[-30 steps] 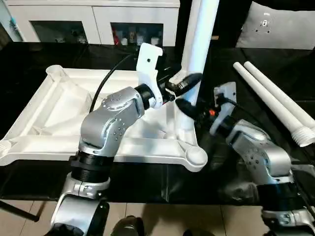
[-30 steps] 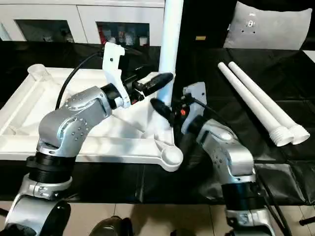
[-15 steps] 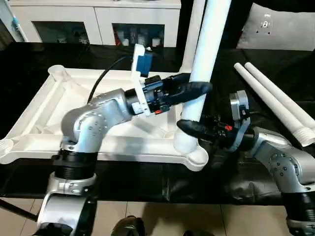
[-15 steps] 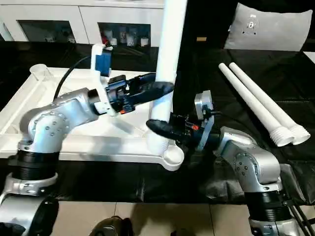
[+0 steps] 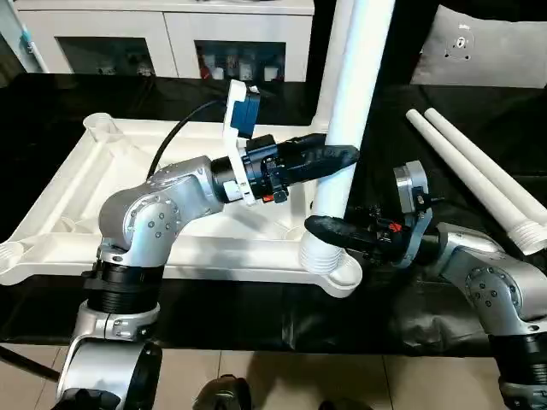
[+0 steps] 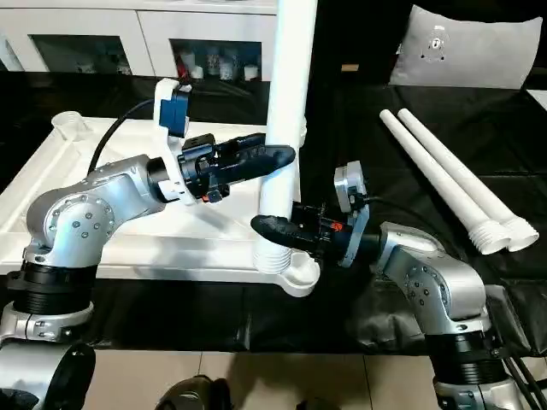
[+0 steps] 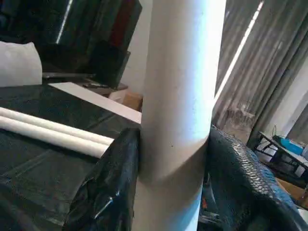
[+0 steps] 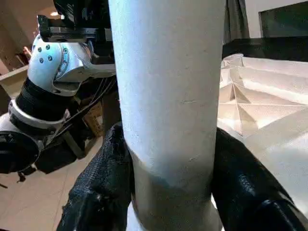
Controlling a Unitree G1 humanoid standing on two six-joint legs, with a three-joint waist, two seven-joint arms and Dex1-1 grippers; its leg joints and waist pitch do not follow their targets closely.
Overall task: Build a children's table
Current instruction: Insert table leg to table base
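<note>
We are holding one white tube leg [image 5: 349, 128] upright over the near right corner socket [image 5: 329, 266] of the upturned children's table top [image 5: 102, 196], which is lying ribbed side up on the black-covered bench [image 5: 402, 299]. Our left tool [image 5: 329, 157] is pinching the leg partway up, its fingers [image 7: 113, 187] pressed against both sides of the tube. Our right tool [image 5: 329, 229] is clamped on the same leg lower down, just above the threaded collar [image 6: 275, 259].

We are judging the leg to be light, hollow and stiff, but smooth, so it is likely to slip when we are twisting it. Gripping low near the collar is giving turning force; the higher hold is keeping it plumb. Cross-threading looks like the main risk.

Two more legs [image 5: 474, 175] are lying side by side on the bench to our right, well apart from the top.
</note>
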